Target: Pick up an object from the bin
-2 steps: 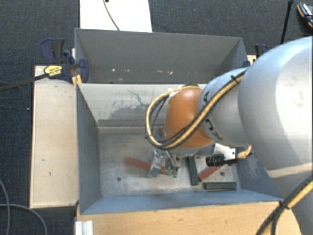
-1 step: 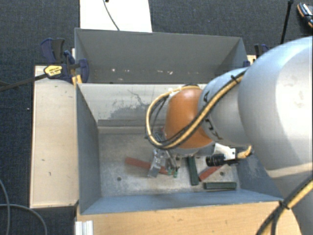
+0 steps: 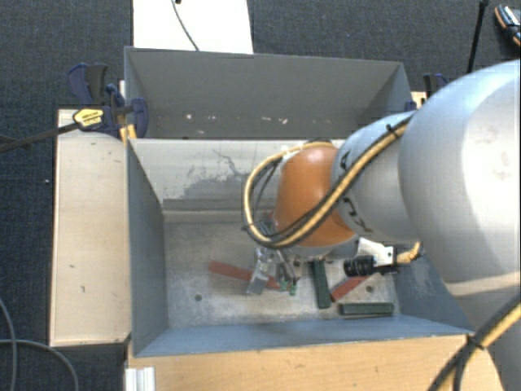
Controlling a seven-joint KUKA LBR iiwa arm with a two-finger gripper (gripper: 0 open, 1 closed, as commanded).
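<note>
Lying on scuffed bin floor [image 3: 195, 300], red stick [image 3: 228, 270], carpet [image 3: 49, 23] around

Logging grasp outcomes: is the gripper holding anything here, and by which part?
Cannot be told: the gripper sits low at the right end of the red stick.

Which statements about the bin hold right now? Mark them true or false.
1. The end effector is low in the grey metal bin, beside the flat red strip. True.
2. The dark green bar lies by the bin wall nearest the view's bottom edge. True.
3. The flat red strip lies to the view's right of the end effector. False: it lies to its left.
4. The bin holds a deep heap. False: only a few loose pieces.
</note>
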